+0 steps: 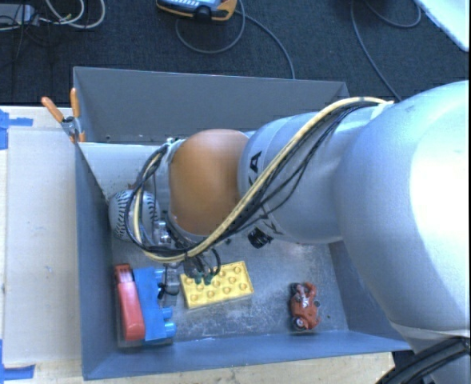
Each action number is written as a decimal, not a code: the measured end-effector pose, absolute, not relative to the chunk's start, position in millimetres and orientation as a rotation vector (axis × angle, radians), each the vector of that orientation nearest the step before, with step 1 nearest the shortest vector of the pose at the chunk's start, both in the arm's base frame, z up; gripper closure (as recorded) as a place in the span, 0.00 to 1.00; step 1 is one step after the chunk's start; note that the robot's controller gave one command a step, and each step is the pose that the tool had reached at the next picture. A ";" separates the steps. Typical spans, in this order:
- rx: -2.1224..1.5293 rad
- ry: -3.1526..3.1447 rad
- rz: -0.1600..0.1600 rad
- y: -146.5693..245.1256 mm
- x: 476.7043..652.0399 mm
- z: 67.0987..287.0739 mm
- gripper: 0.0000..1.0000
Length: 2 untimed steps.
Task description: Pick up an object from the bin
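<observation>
My gripper (169, 283) reaches down under the arm's orange cover to the bin floor at the lower left. It stands in the narrow gap between a blue block (152, 304) and a yellow studded building plate (217, 283). Against the blue block's left side lies a red oblong piece (128, 302). The plate lies flat, with its left corner partly hidden by dark cables. I see nothing held in the gripper.
A small red toy car (303, 306) lies near the bin's front right corner. The arm and its cover hide the middle and back of the bin. Bare floor shows between the plate and the car.
</observation>
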State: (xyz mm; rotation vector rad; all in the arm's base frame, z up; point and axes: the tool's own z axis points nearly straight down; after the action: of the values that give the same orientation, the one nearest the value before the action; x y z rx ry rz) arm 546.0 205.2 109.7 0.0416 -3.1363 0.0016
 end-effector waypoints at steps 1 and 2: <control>0.080 -3.144 0.003 207.7 538.7 73.8 1.00; 0.079 -3.144 0.003 207.7 538.7 73.8 1.00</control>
State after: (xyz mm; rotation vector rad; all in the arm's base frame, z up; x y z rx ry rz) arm 538.7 207.7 73.8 0.0792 -3.1436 0.0034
